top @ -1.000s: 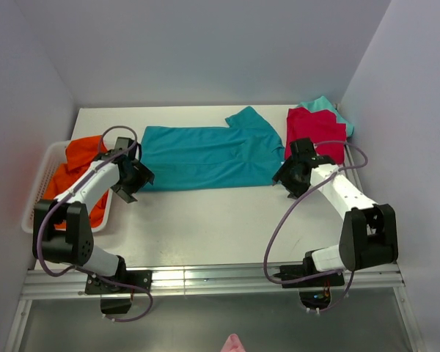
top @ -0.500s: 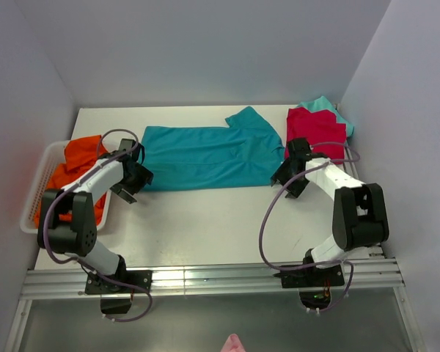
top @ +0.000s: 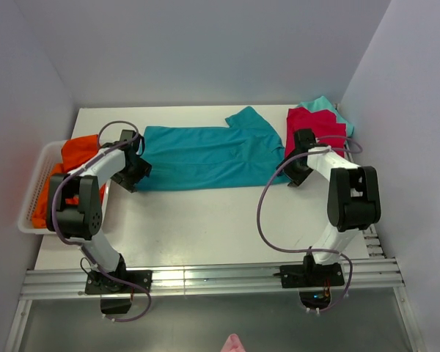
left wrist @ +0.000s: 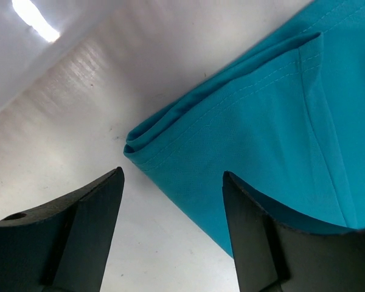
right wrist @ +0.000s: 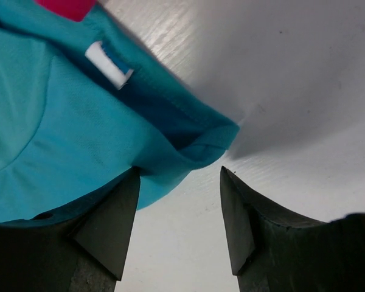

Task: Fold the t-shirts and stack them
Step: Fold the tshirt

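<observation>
The teal-blue t-shirt lies folded lengthwise across the back of the table, with one sleeve sticking out at the far right. My left gripper is open at its near left corner. In the left wrist view the folded corner lies between the open fingers of that gripper. My right gripper is open at the near right corner. In the right wrist view the collar end with its white neck label lies just ahead of that gripper. The red t-shirt lies on the light-teal one at the back right. The orange t-shirt fills the basket.
A white basket stands at the table's left edge. Grey walls close in the back and both sides. A metal rail runs along the near edge by the arm bases.
Both arms have moved slightly further back. The left gripper has closed in on the shirt's near left corner and the right gripper on its near right corner. The shirts have not moved.
</observation>
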`<state>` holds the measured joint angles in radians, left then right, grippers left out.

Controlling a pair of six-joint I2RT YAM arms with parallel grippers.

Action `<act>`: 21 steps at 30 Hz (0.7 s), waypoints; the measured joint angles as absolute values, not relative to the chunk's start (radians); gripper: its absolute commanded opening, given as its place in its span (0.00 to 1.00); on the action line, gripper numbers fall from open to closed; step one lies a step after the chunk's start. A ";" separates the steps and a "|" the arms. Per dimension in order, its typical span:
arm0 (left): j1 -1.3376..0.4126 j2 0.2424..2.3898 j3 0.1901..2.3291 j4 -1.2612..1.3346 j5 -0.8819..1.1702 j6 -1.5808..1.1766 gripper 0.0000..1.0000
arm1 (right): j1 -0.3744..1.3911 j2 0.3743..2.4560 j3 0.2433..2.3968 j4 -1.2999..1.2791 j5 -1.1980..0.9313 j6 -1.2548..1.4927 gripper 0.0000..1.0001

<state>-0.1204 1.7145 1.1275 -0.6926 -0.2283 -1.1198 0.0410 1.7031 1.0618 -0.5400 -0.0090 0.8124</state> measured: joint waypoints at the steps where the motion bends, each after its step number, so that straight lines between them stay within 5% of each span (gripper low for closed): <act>1: -0.120 1.717 1.129 -0.692 -0.231 -1.120 0.71 | 0.036 1.711 1.062 -0.539 -0.009 0.812 0.61; 21: -0.120 1.764 1.135 -0.702 -0.294 -1.138 0.35 | -0.027 1.778 1.075 -0.509 -0.020 0.786 0.24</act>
